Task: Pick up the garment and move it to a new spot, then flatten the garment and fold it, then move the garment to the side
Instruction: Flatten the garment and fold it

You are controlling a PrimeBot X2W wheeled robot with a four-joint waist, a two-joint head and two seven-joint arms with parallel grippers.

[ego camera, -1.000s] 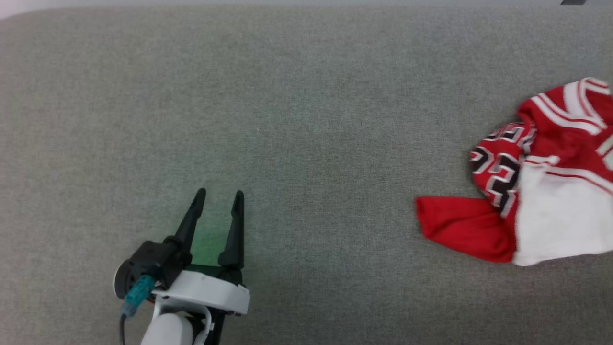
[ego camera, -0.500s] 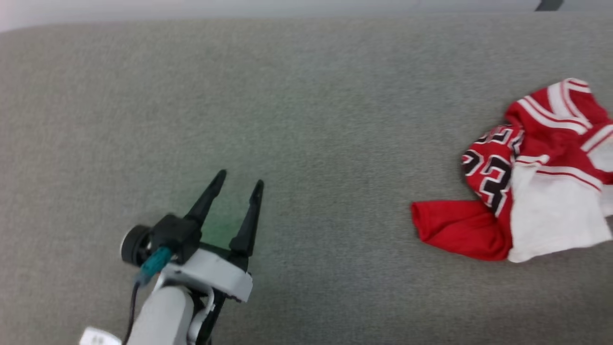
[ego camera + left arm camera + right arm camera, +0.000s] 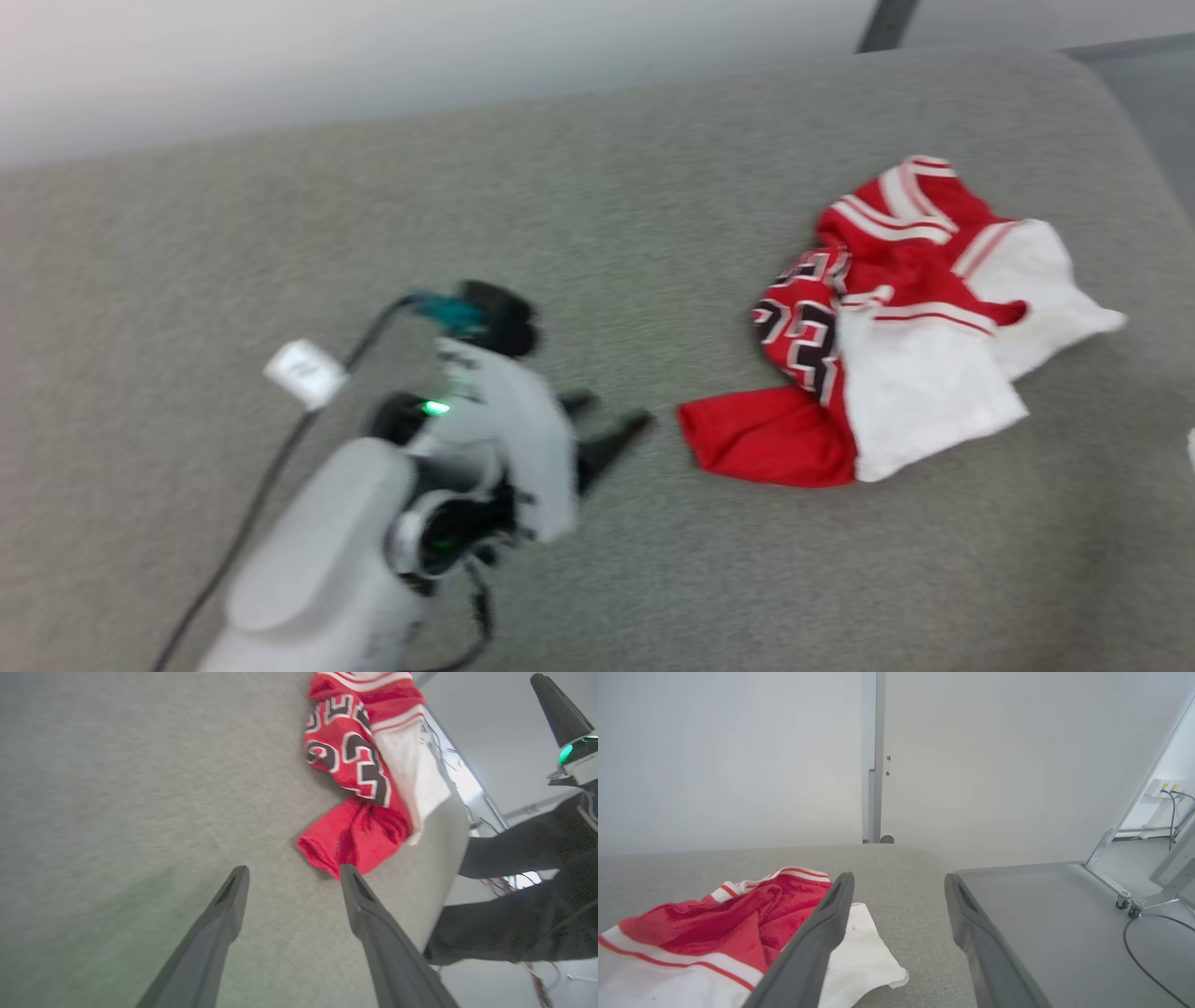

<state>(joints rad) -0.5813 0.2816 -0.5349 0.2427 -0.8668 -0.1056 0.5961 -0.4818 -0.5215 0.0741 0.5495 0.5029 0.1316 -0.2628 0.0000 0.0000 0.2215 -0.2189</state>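
Crumpled red-and-white thin-fabric sports jersey (image 3: 887, 280) lies near the right edge of the grey fabric-covered bench (image 3: 280, 233).
Nearer: left gripper (image 3: 294, 872), spread, empty, tips just beside the red flap; right gripper (image 3: 899, 879) spread, empty.

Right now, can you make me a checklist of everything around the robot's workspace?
Surface: grey fabric surface, flat.
Job's things: garment, crumpled in a heap, not flattened or folded.
Clutter: nothing seen.
End effectors: left end effector open, close to the garment's red corner; right end effector open beside its white part; both hold nothing.
Cables: black cable with a white tag along the left arm; second cable on the floor.
Surroundings: white wall, grey post, wheeled frame.
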